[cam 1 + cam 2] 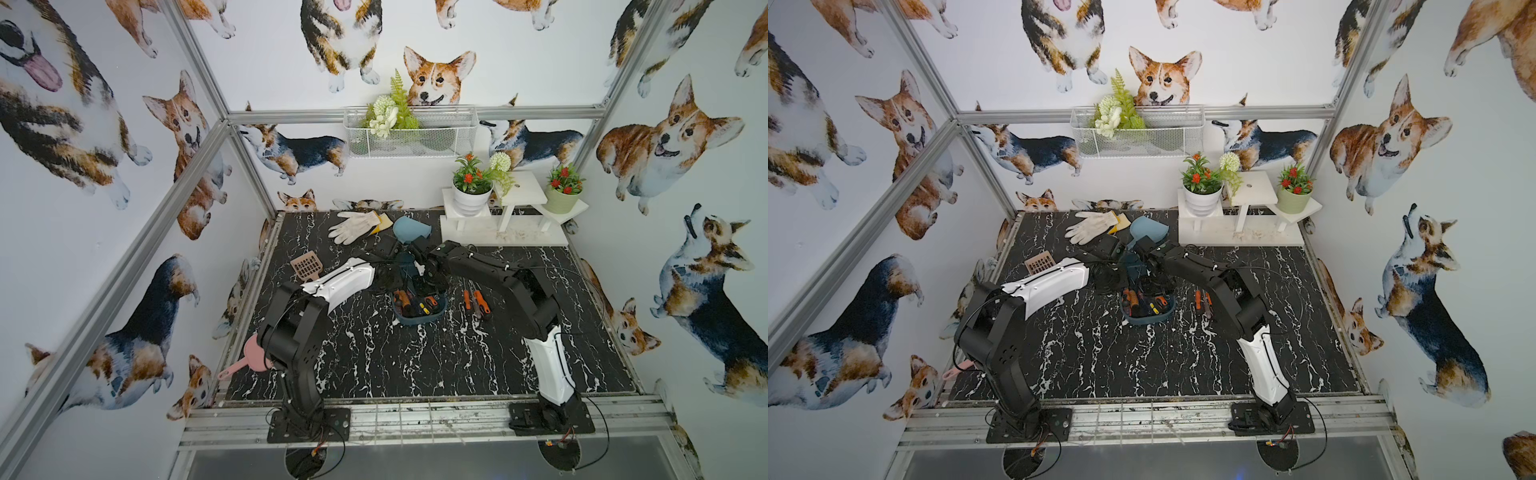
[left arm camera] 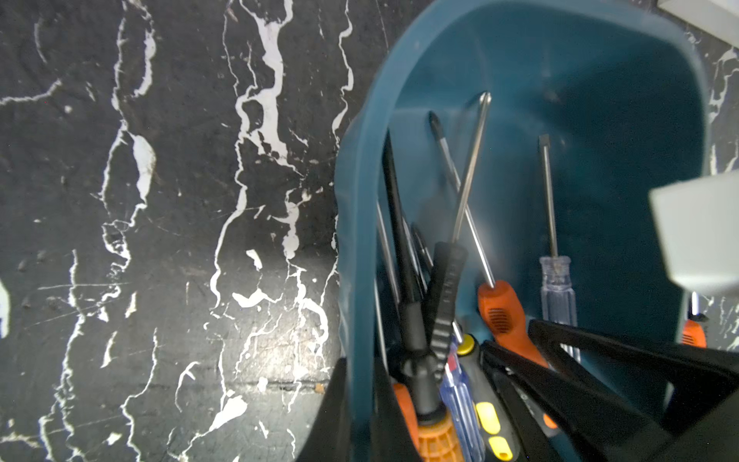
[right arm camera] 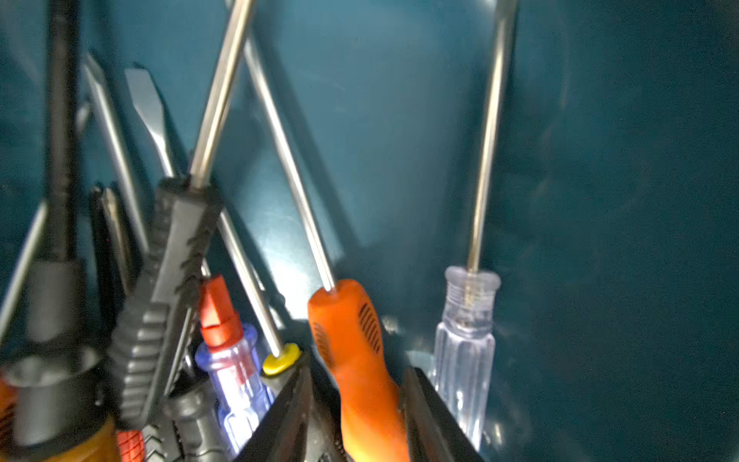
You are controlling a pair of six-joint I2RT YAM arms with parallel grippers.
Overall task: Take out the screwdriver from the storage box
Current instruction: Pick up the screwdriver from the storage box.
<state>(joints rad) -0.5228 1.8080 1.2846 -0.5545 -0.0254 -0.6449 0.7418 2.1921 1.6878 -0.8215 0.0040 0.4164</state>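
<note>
The dark teal storage box [image 1: 417, 321] [image 1: 1142, 320] stands mid-table under both wrists. Several screwdrivers lie inside it, handles bunched at one end. In the left wrist view my left gripper [image 2: 358, 374] is shut on the box's side wall [image 2: 360, 200], one finger outside and one inside. My right gripper [image 3: 358, 372] reaches into the box and is open around the handle of an orange screwdriver [image 3: 348, 332] [image 2: 500, 316], whose steel shaft slants across the box floor. A clear-handled screwdriver [image 3: 466, 332] lies just beside it. In both top views the arms hide the jaws.
Orange-handled screwdrivers [image 1: 478, 303] lie on the marble table right of the box. Behind it are a white glove [image 1: 353, 226] and a light blue dustpan [image 1: 409, 230]. A brown scoop [image 1: 307, 266] and pink scoop [image 1: 245, 361] lie left. A white plant stand [image 1: 507, 232] fills the back right.
</note>
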